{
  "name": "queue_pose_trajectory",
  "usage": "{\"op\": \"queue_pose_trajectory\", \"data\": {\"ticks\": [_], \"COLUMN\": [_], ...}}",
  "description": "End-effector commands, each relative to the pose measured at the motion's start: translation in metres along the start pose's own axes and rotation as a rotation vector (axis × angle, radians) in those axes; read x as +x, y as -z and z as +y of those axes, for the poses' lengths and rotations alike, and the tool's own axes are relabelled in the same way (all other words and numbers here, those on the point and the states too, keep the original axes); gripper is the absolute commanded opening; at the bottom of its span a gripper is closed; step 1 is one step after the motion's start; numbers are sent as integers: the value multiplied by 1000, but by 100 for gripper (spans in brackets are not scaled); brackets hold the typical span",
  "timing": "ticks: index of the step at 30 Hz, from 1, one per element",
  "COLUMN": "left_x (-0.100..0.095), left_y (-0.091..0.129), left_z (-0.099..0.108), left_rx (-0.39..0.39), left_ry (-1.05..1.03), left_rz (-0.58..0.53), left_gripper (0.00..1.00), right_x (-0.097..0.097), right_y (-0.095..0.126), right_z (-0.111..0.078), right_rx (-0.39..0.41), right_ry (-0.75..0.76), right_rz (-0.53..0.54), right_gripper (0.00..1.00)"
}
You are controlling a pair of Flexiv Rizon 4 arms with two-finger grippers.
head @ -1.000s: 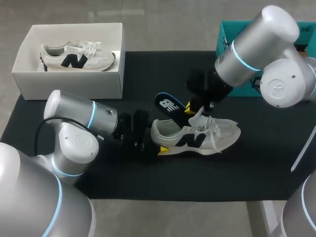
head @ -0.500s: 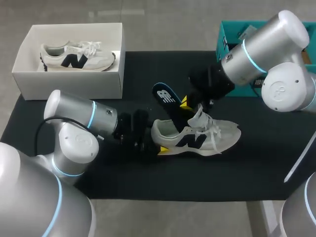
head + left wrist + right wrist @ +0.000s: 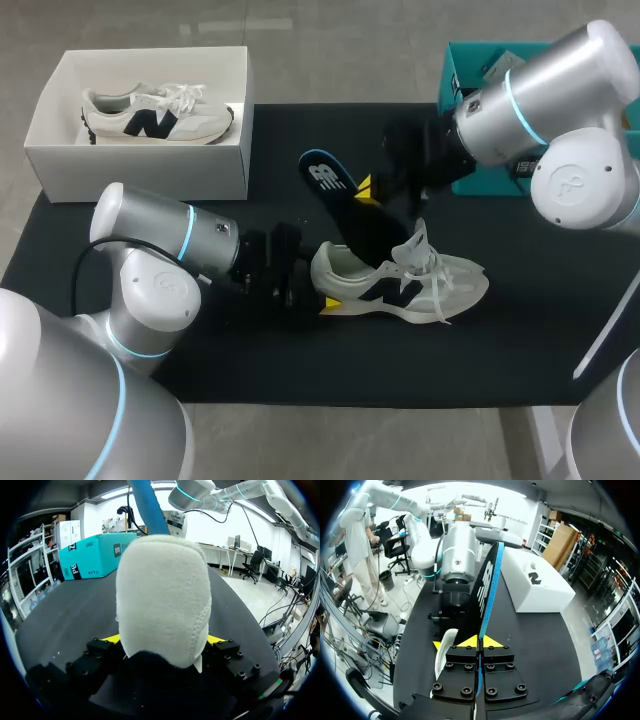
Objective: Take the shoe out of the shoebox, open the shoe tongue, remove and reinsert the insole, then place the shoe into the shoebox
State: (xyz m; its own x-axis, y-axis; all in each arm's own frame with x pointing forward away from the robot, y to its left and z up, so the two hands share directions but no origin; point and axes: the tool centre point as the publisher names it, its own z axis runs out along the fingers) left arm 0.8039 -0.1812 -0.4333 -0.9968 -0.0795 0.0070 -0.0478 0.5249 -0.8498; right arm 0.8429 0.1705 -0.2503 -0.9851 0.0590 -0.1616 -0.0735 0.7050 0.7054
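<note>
A white shoe with a dark logo stands upright on the black mat. My left gripper is shut on its heel, with a yellow tip showing on either side of it in the left wrist view. My right gripper is shut on the black, blue-edged insole and holds it slanted above the shoe. The insole's lower end sits at the shoe's opening. In the right wrist view the insole runs edge-on out from between the shut fingertips.
A white shoebox stands at the back left with a second white shoe inside. A teal box sits at the back right, behind my right arm. The mat's front part is bare.
My right gripper has risen and drawn back, pulling the insole further up out of the shoe. The shoe shifted slightly. The left arm has not moved.
</note>
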Motion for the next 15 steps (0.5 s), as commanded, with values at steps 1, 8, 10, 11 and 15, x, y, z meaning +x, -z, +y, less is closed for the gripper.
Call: {"op": "queue_pose_trajectory", "data": {"ticks": [1, 8, 10, 11, 15], "left_x": [0, 0, 0, 0, 0], "left_y": [-2, -2, -2, -2, -2], "left_z": [1, 1, 1, 1, 1], "left_rx": [-2, -2, -2, -2, -2], "left_ry": [0, 0, 0, 0, 0], "left_rz": [-2, -2, -2, -2, -2], "left_gripper": [0, 0, 0, 0, 0], "right_x": [-6, -18, -20, -22, -27], "right_y": [18, 29, 33, 34, 38], "right_z": [10, 23, 26, 27, 33], "right_rx": [-7, -131, -178, -177, -150], "right_ry": [8, -10, 3, 7, 20], "right_rz": [3, 15, 27, 33, 42], "right_gripper": [0, 0, 0, 0, 0]}}
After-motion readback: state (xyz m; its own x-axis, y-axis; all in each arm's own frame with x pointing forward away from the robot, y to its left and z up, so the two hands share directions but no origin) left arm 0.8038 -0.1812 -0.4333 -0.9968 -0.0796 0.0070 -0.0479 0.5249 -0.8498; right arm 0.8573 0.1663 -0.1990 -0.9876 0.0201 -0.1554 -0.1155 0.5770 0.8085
